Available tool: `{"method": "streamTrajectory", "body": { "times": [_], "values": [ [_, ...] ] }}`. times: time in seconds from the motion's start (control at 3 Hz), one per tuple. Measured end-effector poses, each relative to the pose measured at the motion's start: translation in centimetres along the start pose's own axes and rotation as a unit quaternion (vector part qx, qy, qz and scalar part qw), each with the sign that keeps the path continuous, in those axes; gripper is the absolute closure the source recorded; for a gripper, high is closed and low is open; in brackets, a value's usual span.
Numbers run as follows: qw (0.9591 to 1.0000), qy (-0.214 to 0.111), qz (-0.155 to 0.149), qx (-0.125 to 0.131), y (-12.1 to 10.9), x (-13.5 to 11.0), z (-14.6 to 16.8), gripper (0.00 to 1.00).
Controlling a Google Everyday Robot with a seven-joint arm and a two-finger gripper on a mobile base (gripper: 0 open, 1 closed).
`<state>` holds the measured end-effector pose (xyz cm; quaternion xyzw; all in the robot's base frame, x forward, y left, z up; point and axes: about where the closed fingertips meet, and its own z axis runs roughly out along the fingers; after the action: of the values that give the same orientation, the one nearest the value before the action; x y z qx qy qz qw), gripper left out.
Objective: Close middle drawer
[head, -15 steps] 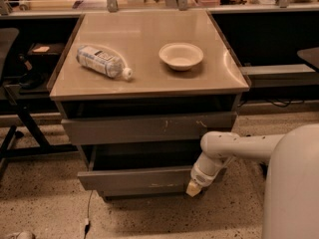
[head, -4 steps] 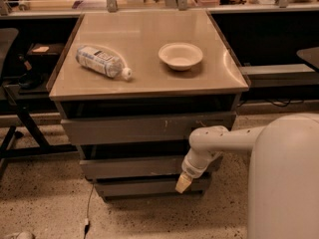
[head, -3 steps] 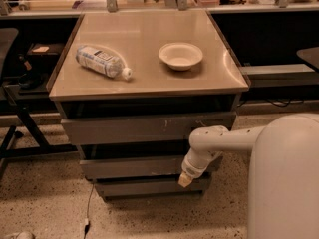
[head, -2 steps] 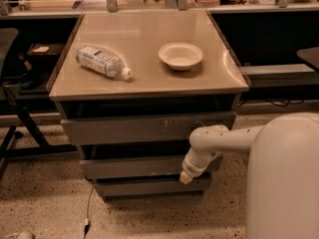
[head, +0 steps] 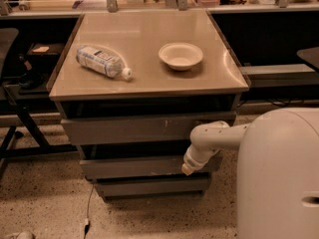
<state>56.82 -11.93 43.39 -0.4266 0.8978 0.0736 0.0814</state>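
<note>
The middle drawer shows as a plain grey front in the cabinet, below the upper drawer front that carries a pale scratch mark. It stands out only a little, with a dark gap above it, and its inside is hidden. My gripper is at the end of the white arm, right against the right part of the middle drawer's front.
A plastic bottle lies on its side and a white bowl stands on the cabinet top. The bottom drawer front sits below. A chair base is at the left, a cable on the floor, my white body at the right.
The middle drawer, pulled well out five seconds ago, has slid back into the cabinet. My gripper has moved left and inward with its front, and in the last second only slightly further.
</note>
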Motion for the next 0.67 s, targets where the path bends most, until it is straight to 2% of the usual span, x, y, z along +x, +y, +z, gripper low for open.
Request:
{"method": "streamTrajectory", "body": {
  "times": [0.33, 0.67],
  "values": [
    [1.0000, 0.000, 0.004, 0.001, -0.04, 0.02, 0.03, 0.82],
    [1.0000, 0.000, 0.004, 0.001, -0.04, 0.02, 0.03, 0.59]
  ]
}}
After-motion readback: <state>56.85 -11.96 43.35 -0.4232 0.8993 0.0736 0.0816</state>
